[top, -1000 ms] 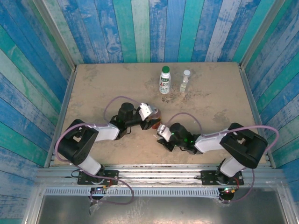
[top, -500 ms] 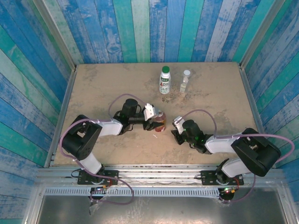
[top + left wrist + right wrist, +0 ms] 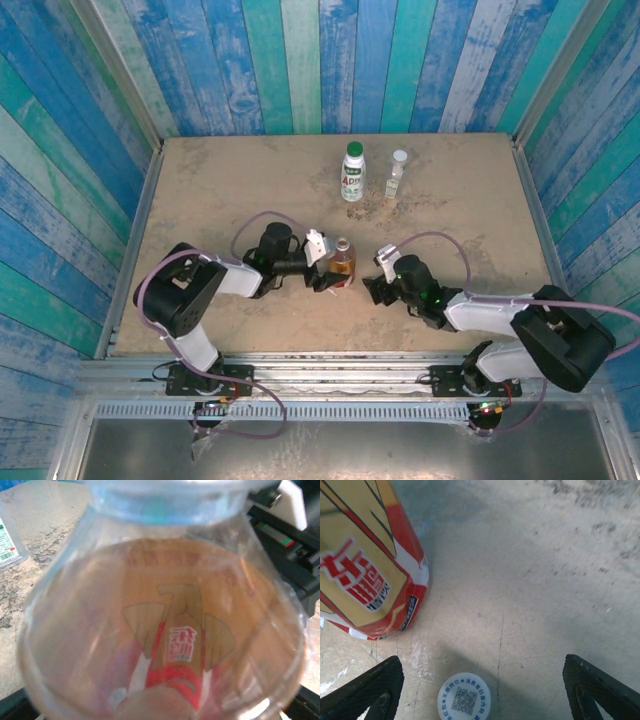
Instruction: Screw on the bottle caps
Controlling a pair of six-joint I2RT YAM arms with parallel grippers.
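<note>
- Left gripper (image 3: pixel 333 266) gapes around the upright amber bottle (image 3: pixel 343 260), toward the bench's near edge
- Right gripper (image 3: pixel 374 281) gapes over the white cap (image 3: pixel 465 698) lying beside it
- Next, seemingly: lower, pinch the cap

Amber bottle (image 3: pixel 342 262): upright, uncapped. White cap (image 3: pixel 464 699): flat, near its base. White bottle (image 3: pixel 352 172), clear bottle (image 3: pixel 397 174): capped, upright, adjacent.
</note>
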